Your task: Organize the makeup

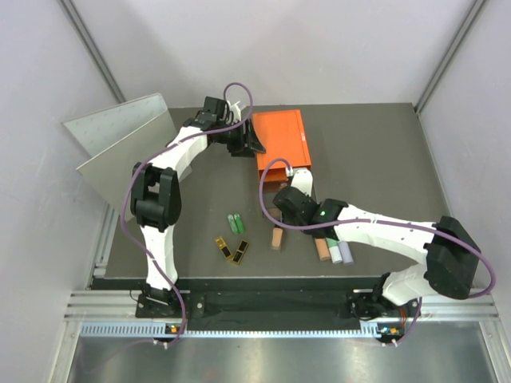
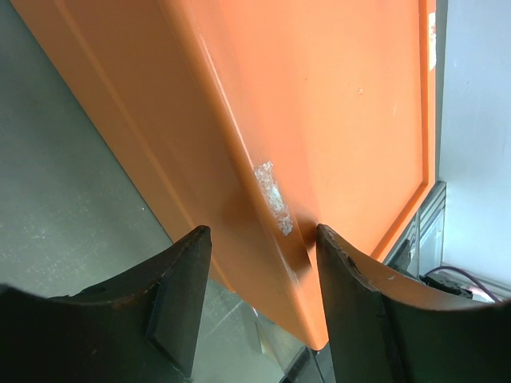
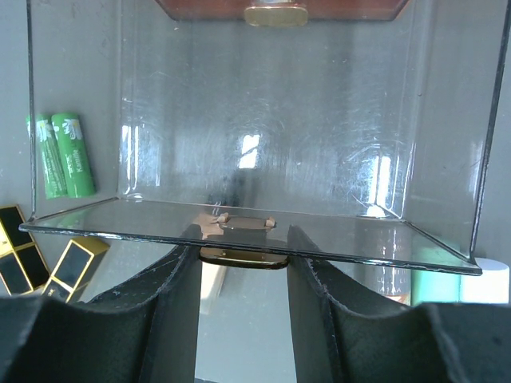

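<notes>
The makeup lies on the dark table in front of the orange box [image 1: 279,137]. There are two green tubes [image 1: 235,223] [image 3: 64,155], two black-gold flat cases [image 1: 232,250] [image 3: 24,247], a peach bottle [image 1: 277,238], and orange [image 1: 322,249], green [image 1: 334,249] and white sticks [image 1: 346,254]. My left gripper [image 1: 246,144] [image 2: 259,231] straddles the box's left edge, one finger on each side. My right gripper [image 1: 286,198] [image 3: 243,235] is shut on the gold handle [image 3: 243,257] of the clear drawer [image 3: 255,120]. The drawer is pulled out and holds nothing.
A grey metal sheet [image 1: 120,148] leans at the back left of the table. White walls close in both sides. A metal rail [image 1: 255,307] runs along the near edge by the arm bases.
</notes>
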You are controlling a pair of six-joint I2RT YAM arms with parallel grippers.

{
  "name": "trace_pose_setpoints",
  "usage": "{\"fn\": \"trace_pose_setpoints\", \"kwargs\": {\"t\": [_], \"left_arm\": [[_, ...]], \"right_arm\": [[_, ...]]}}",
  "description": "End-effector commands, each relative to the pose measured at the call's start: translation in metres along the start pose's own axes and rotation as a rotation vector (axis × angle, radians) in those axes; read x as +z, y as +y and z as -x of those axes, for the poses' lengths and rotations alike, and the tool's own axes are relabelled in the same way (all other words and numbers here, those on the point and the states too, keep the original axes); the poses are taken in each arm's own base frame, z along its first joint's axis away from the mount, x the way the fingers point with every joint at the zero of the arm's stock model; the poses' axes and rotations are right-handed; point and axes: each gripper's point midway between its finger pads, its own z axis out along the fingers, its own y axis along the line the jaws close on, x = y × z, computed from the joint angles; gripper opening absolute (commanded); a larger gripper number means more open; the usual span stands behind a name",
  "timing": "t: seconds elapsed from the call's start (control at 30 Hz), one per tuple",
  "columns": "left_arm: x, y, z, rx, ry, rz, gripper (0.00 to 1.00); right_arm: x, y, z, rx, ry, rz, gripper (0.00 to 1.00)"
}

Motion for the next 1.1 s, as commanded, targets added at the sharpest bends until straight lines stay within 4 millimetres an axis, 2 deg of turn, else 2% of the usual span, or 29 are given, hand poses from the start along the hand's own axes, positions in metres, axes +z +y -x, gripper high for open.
{"fn": "trace_pose_setpoints", "kwargs": {"t": [0.0, 0.03, 0.07, 0.13, 0.17, 0.23, 0.37, 0.47, 0.63, 0.73, 0.83, 0.97, 1.07], "left_arm": [[0.0, 0.018, -0.009, -0.002, 0.021, 0.082, 0.6], [0.001, 0.019, -0.01, -0.003, 0.023, 0.084, 0.61], [0.001, 0.02, -0.011, -0.006, 0.025, 0.087, 0.61], [0.001, 0.021, -0.011, -0.004, 0.024, 0.091, 0.64], [0.001, 0.022, -0.011, -0.003, 0.025, 0.095, 0.64], [0.001, 0.022, -0.012, -0.003, 0.028, 0.098, 0.66], [0.0, 0.023, -0.013, 0.005, 0.027, 0.101, 0.68], [0.0, 0.024, -0.012, 0.007, 0.026, 0.105, 0.7], [0.0, 0.023, -0.01, 0.006, 0.02, 0.1, 0.7], [0.001, 0.023, -0.01, 0.006, 0.021, 0.1, 0.71], [0.002, 0.024, -0.012, 0.006, 0.03, 0.098, 0.72], [0.003, 0.027, -0.015, 0.007, 0.04, 0.104, 0.72], [0.002, 0.028, -0.017, 0.008, 0.045, 0.108, 0.73]], "right_arm": [[-0.009, 0.0, -0.002, 0.008, 0.001, 0.008, 0.04], [-0.009, 0.001, -0.001, 0.0, 0.002, 0.011, 0.07], [-0.008, 0.002, -0.002, -0.005, 0.011, 0.013, 0.22], [-0.009, 0.005, -0.004, -0.015, 0.019, 0.024, 0.37], [-0.01, 0.007, -0.006, -0.018, 0.031, 0.04, 0.48], [-0.012, 0.009, -0.006, -0.018, 0.036, 0.055, 0.6], [-0.022, 0.011, -0.011, -0.03, 0.052, 0.092, 0.73], [-0.032, 0.006, -0.014, -0.045, 0.059, 0.099, 0.79], [-0.052, -0.011, -0.021, -0.079, 0.067, 0.1, 0.82], [-0.07, -0.032, -0.023, -0.046, 0.047, 0.093, 0.81], [-0.08, -0.056, -0.037, -0.003, 0.062, 0.054, 0.81], [-0.086, -0.087, -0.061, 0.038, 0.121, -0.03, 0.81], [-0.086, -0.102, -0.073, 0.085, 0.149, -0.104, 0.8]]}}
